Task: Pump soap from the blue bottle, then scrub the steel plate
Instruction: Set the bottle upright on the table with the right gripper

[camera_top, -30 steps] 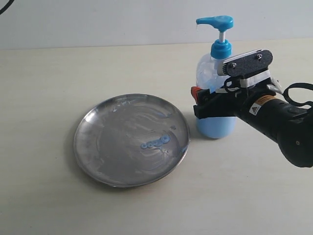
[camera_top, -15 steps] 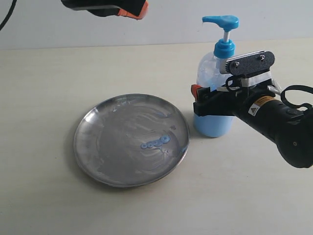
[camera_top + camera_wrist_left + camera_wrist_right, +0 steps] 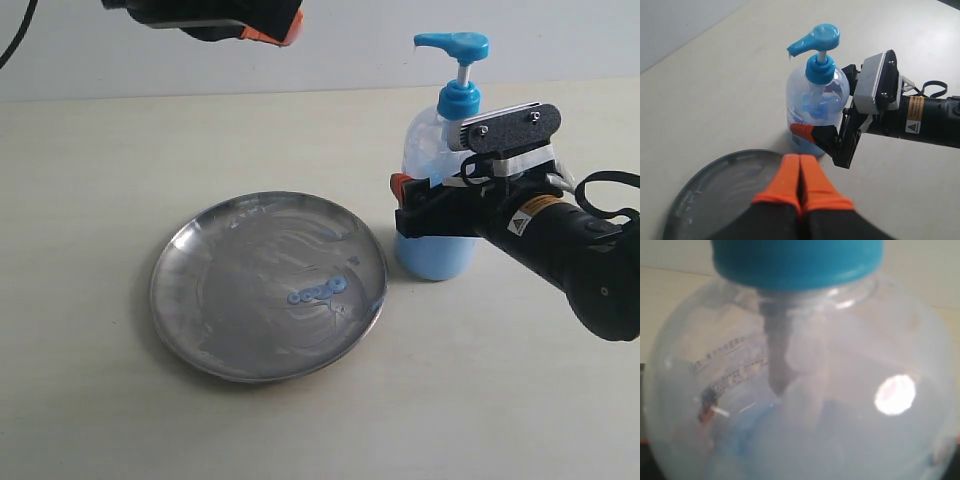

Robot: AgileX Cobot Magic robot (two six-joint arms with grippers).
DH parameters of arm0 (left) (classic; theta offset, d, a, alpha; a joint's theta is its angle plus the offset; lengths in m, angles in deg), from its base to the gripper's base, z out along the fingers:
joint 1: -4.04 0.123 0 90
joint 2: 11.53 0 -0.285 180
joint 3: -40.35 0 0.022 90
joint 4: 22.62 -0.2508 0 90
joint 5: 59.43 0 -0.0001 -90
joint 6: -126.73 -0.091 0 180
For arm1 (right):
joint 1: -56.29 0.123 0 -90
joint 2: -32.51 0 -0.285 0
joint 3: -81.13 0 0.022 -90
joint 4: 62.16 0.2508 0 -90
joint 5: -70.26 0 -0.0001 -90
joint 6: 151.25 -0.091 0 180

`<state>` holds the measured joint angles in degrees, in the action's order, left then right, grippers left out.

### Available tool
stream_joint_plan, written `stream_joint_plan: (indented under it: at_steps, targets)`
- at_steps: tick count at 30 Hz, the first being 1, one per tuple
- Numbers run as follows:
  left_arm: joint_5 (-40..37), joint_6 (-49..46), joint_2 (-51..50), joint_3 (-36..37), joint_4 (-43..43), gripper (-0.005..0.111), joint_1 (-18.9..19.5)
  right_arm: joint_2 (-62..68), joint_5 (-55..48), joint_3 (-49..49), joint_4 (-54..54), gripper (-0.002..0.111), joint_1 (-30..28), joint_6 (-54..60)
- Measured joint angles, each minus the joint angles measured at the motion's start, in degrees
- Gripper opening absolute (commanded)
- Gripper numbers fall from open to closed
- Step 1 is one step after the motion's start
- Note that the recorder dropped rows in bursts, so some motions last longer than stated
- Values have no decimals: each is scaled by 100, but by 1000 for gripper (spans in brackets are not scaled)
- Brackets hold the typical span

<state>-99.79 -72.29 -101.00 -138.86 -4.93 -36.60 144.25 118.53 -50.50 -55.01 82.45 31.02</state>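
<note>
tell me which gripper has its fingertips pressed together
The left gripper: its two orange fingertips meet with no gap, and it holds nothing. The right gripper differs: its jaws are spread wide around the body of the blue bottle.

Bright even light, soft shadows, blurry close-up

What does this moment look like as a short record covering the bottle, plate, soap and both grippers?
blue bottle: upright on the table, just right of the plate, pump head up
steel plate: flat on the table, surface streaky, nothing touching it
soap: small blue drops on the plate; more inside the bottle
right gripper: jaws clamped around the bottle's body
left gripper: shut, empty, raised in the air, clear of bottle and plate
</note>
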Motion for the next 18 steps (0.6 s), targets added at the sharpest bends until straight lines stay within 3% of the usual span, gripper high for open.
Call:
stream_joint_plan:
  at_steps: [3,9,12,18]
  targets:
    - [0,-23,0,0,0,0,0,-9,-39,-6,0,75,0,49]
    - [0,-110,0,0,-38,0,0,-30,-197,-15,81,100,0,265]
    - [0,-156,0,0,-38,0,0,-17,-378,-15,96,105,0,308]
    - [0,-251,0,5,-47,0,0,-10,-468,-15,96,105,0,317]
